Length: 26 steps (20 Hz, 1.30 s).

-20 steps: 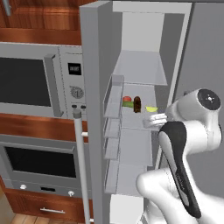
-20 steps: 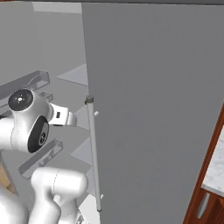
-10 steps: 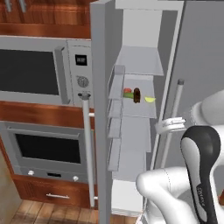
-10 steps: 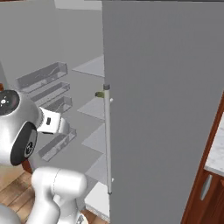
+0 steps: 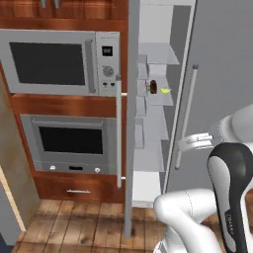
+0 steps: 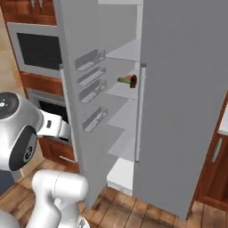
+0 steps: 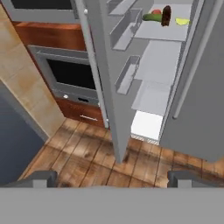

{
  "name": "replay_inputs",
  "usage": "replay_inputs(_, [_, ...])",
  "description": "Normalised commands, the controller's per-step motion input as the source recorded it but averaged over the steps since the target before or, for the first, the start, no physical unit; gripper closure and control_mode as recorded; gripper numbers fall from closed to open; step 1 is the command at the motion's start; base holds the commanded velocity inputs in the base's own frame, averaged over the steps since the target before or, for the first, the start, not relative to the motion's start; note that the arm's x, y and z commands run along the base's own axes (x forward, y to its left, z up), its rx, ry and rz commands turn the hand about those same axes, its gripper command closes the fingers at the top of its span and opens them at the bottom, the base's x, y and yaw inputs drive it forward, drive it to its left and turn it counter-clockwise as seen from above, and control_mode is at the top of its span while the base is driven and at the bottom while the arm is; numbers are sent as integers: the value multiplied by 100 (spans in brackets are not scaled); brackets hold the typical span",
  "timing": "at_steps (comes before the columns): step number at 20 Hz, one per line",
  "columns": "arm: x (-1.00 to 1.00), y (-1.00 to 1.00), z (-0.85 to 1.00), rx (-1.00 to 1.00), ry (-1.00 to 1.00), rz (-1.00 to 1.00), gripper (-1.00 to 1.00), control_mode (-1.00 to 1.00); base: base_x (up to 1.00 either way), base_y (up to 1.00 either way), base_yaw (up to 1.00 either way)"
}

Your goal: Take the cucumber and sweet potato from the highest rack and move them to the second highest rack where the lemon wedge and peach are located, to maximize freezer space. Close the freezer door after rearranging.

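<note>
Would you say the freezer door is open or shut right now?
Open. The door stands edge-on, swung away from the shelves, and the food inside is visible.

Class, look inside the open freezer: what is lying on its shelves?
One shelf holds a cucumber, a dark sweet potato, a reddish peach and a yellow lemon wedge. The door hides part of the interior.

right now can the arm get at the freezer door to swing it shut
Probably yes. The freezer door stands open edge-on in front of the hand, with only floor between. The open fingers point low at the floor, so the arm must lift and reach forward first.
</note>
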Motion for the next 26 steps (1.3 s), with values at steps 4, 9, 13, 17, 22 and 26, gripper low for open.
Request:
replay_inputs(4, [0, 0, 0, 0, 0, 0, -100, 100, -12, 100, -42])
replay_inputs(9, [0, 0, 0, 0, 0, 0, -100, 100, 23, 99, -36])
replay_inputs(13, [0, 0, 0, 0, 0, 0, -100, 100, 50, 92, -46])
replay_inputs(17, [0, 0, 0, 0, 0, 0, -100, 100, 53, 68, -57])
replay_inputs(22, [0, 0, 0, 0, 0, 0, -100, 100, 58, 64, -58])
replay_inputs(26, [0, 0, 0, 0, 0, 0, -100, 100, 46, 75, -48])
